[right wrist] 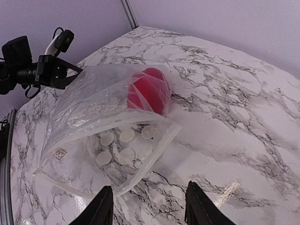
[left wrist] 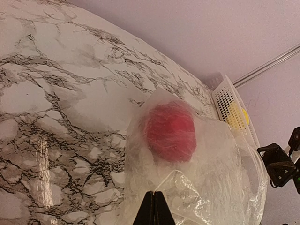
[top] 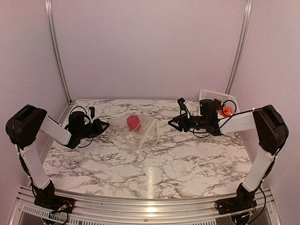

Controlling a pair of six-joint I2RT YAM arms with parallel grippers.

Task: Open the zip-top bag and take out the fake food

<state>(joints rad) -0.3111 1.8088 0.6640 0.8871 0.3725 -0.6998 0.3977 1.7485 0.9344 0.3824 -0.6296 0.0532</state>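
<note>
The clear zip-top bag (top: 137, 132) lies on the marble table mid-field, its mouth facing right and gaping. A red fake food piece (top: 133, 122) sits inside at the far end; it shows in the left wrist view (left wrist: 169, 131) and the right wrist view (right wrist: 149, 90). My left gripper (top: 101, 125) is shut on the bag's left edge film (left wrist: 187, 187), jaws pressed together (left wrist: 155, 197). My right gripper (top: 175, 123) is open and empty, just right of the bag's mouth; its fingers straddle bare table (right wrist: 149, 194) near the sealing strip (right wrist: 152, 152).
A white lattice basket (top: 217, 97) stands at the back right behind the right arm, holding orange (top: 227, 111) and yellow (left wrist: 237, 114) toy pieces. Round white discs (right wrist: 125, 146) show on the bag's lower sheet. A bright light reflection shows on the table by the right finger.
</note>
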